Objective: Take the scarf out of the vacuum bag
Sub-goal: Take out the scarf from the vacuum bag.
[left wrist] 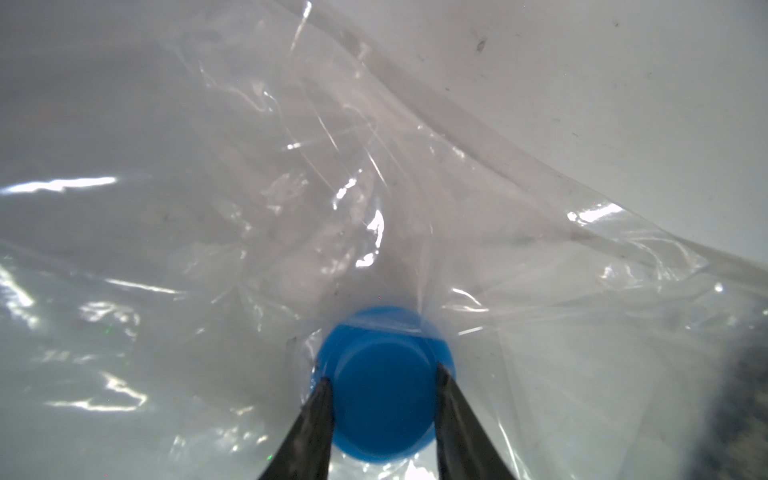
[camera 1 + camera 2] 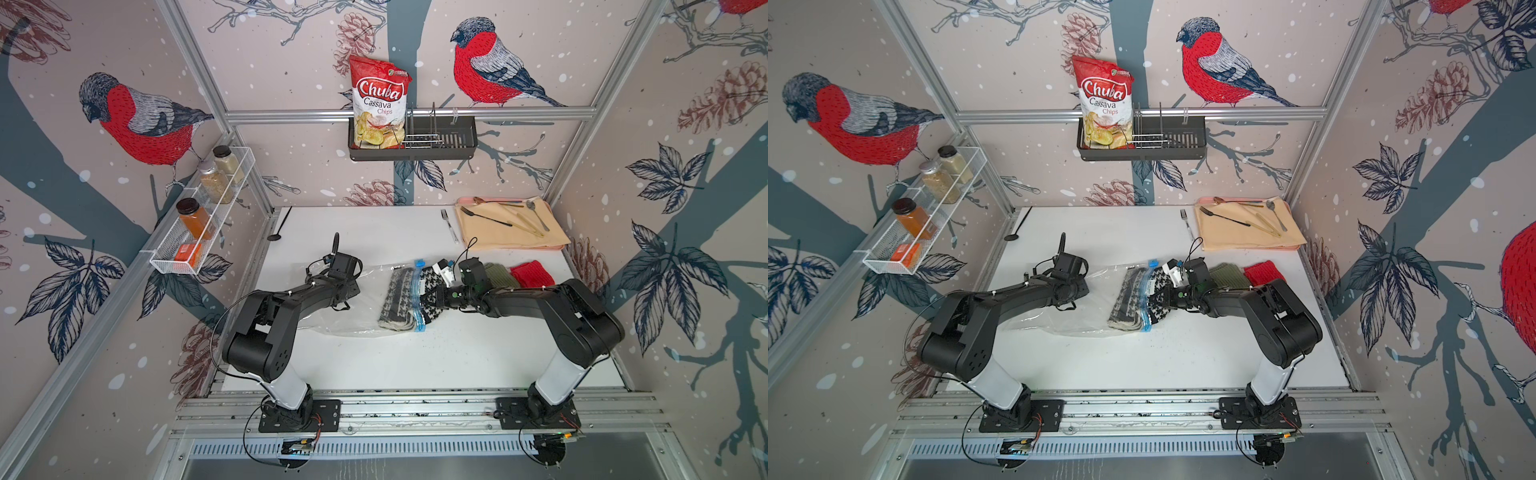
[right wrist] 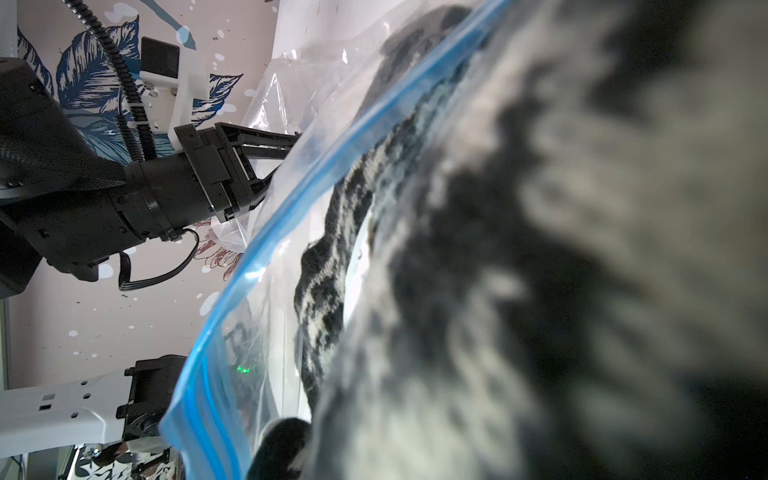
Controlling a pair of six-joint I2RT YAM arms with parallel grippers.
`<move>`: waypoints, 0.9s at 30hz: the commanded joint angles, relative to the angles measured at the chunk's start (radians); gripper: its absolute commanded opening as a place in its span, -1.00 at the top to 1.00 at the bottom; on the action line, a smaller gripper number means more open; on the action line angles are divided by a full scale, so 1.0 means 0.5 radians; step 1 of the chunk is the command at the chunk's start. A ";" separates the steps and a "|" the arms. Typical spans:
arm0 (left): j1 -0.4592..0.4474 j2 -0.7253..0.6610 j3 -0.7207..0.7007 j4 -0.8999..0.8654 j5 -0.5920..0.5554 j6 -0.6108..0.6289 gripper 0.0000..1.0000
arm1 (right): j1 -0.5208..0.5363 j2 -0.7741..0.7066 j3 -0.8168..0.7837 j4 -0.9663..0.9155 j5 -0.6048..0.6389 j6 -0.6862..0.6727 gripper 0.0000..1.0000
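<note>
The clear vacuum bag (image 2: 332, 318) lies flat across the middle of the table, its light-blue zip strip (image 2: 419, 301) toward the right arm. The black-and-white scarf (image 2: 398, 299) straddles that strip, one part under the plastic and the other part (image 2: 1160, 279) outside it. My right gripper (image 2: 429, 298) is shut on the outer part of the scarf, whose cloth (image 3: 540, 270) fills the right wrist view. My left gripper (image 1: 384, 374) is shut on the bag's round blue valve (image 1: 384, 411), a finger on each side; in both top views the wrist hides it.
An olive-green knit piece (image 2: 500, 274) and a red knit piece (image 2: 532, 273) lie just behind the right arm. A tray (image 2: 559, 248) with a beige cloth and cutlery sits at the back right, a fork (image 2: 449, 224) beside it. A black spoon (image 2: 277, 230) lies at the back left.
</note>
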 commanded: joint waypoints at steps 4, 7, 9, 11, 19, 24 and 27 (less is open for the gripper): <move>0.023 0.003 -0.039 -0.215 -0.079 -0.021 0.25 | 0.016 0.037 0.017 0.013 -0.076 -0.013 1.00; 0.029 -0.009 -0.048 -0.212 -0.081 -0.025 0.25 | 0.023 0.048 0.017 0.018 -0.083 -0.008 1.00; 0.030 -0.016 -0.052 -0.214 -0.081 -0.028 0.25 | 0.024 0.053 0.020 0.020 -0.086 -0.005 1.00; 0.029 -0.030 -0.058 -0.212 -0.078 -0.031 0.25 | 0.022 0.059 0.026 0.019 -0.087 -0.006 1.00; 0.030 -0.050 -0.083 -0.184 -0.082 -0.042 0.25 | 0.023 0.056 0.041 0.009 -0.083 -0.007 1.00; 0.032 -0.059 -0.101 -0.175 -0.081 -0.046 0.25 | 0.008 0.053 0.029 -0.002 -0.082 -0.013 1.00; 0.033 -0.059 -0.101 -0.173 -0.080 -0.048 0.25 | 0.007 0.053 0.035 0.002 -0.088 -0.013 1.00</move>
